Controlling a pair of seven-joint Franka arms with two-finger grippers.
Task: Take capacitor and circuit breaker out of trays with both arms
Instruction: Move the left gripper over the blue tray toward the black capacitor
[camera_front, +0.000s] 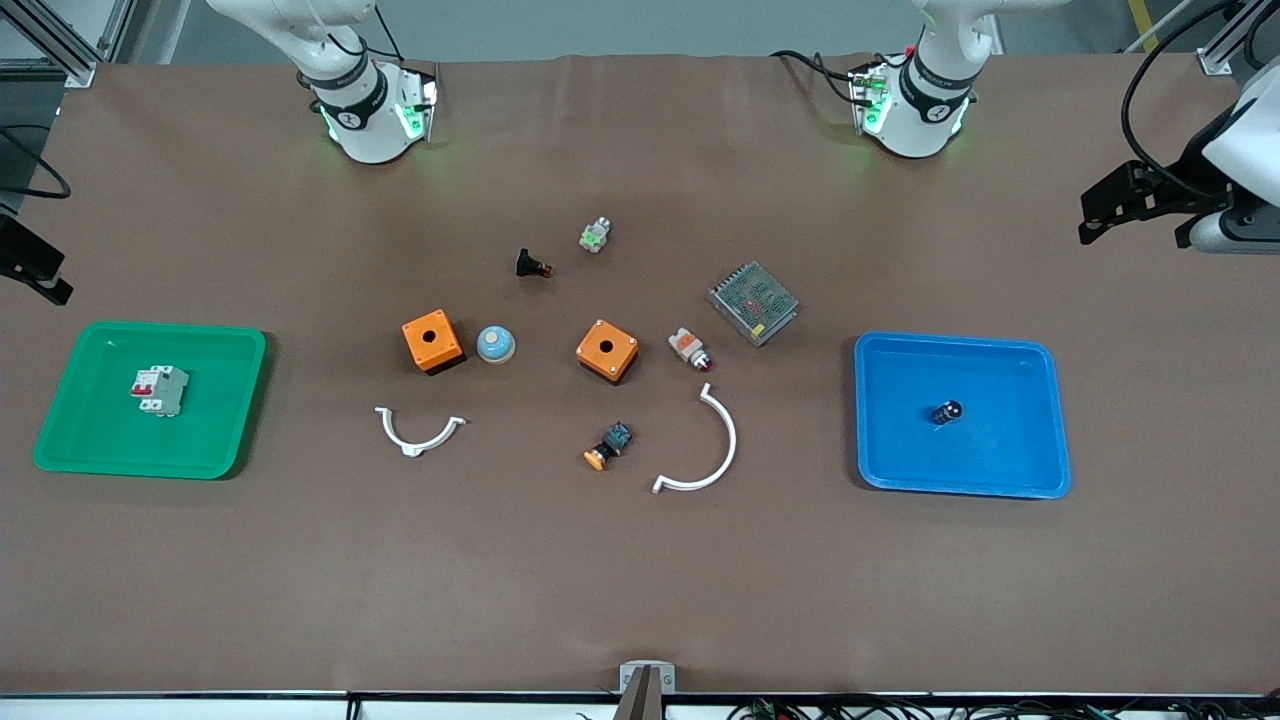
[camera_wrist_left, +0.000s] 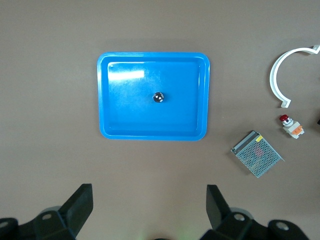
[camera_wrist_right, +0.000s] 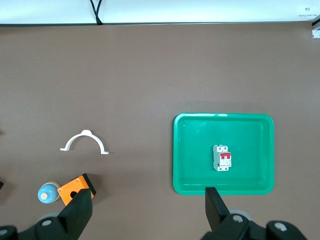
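The capacitor (camera_front: 947, 411), a tiny dark cylinder, lies in the blue tray (camera_front: 1040, 440) at the left arm's end of the table. It also shows in the left wrist view (camera_wrist_left: 159, 97). The breaker (camera_front: 160, 390), a light-grey block with red levers, lies in the green tray (camera_front: 70, 440) at the right arm's end, and shows in the right wrist view (camera_wrist_right: 222, 157). My left gripper (camera_wrist_left: 148, 200) is open and empty, high beside the blue tray (camera_wrist_left: 115, 125). My right gripper (camera_wrist_right: 148, 200) is open and empty, high beside the green tray (camera_wrist_right: 190, 170).
Between the trays lie two orange boxes (camera_front: 432, 340) (camera_front: 607, 350), a blue dome (camera_front: 495, 344), two white curved brackets (camera_front: 418, 433) (camera_front: 705, 450), a metal mesh box (camera_front: 753, 302), and several small button parts (camera_front: 690, 348) (camera_front: 610, 445) (camera_front: 531, 265) (camera_front: 595, 236).
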